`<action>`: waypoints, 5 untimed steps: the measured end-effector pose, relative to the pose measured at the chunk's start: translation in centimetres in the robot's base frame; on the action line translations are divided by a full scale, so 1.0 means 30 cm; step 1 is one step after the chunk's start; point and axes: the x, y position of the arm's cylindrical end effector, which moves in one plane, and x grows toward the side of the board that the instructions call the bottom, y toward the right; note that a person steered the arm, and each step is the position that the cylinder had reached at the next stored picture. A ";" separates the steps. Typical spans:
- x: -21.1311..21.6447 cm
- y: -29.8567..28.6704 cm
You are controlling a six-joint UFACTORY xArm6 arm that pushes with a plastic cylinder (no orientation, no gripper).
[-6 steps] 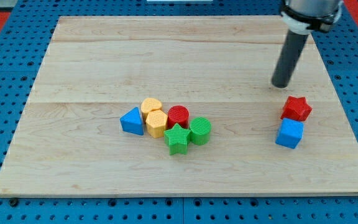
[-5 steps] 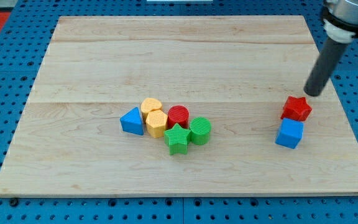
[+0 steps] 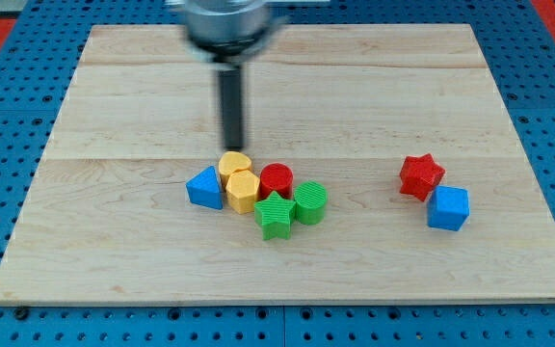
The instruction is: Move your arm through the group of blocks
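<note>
My tip (image 3: 232,146) stands on the board just above the yellow heart block (image 3: 234,163), at the top edge of the group. The group holds a blue triangle (image 3: 204,187), a yellow hexagon (image 3: 243,191), a red cylinder (image 3: 277,179), a green star (image 3: 275,214) and a green cylinder (image 3: 309,202), all packed close together. The rod rises straight up to the arm's wrist at the view's top.
A red star (image 3: 420,176) and a blue cube (image 3: 448,207) lie together at the view's right, apart from the group. The wooden board (image 3: 114,96) lies on a blue perforated table.
My tip has moved from the right side of the board to just above the yellow heart. The red star has shifted left and a little down, away from its earlier spot above the blue cube.
</note>
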 end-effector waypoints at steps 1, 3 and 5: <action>0.040 -0.062; 0.264 0.250; 0.297 0.507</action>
